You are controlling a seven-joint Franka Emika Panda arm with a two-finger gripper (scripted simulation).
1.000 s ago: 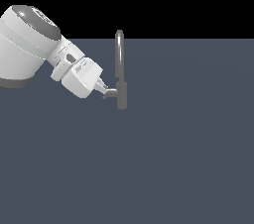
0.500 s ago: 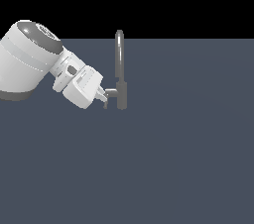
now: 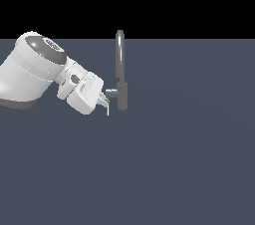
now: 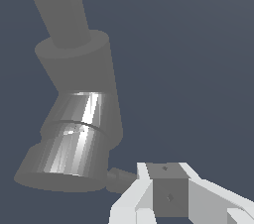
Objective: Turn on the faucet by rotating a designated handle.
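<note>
Since a second ago the arm has swung lower and tilted further, but the white wrist housing still points down toward the faucet. Largest in the exterior view is the grey floor [image 3: 189,159], a flat plane under a black backdrop. Next comes the arm [image 3: 35,72], entering from the exterior view's left. The faucet [image 3: 120,69] stands upright near the middle, thick base below, slim spout arching over at the top. The gripper [image 3: 106,103] sits just beside the base on the exterior view's left, a pale finger [image 3: 107,110] hanging below the side stub. The handle [image 3: 111,92] juts from the body toward the gripper. In the wrist view the faucet base [image 4: 74,134] looms close, and a small grey stub [image 4: 119,178] meets the white finger block [image 4: 166,193]. Whether the fingers are spread or closed, or hold the handle, cannot be told
</note>
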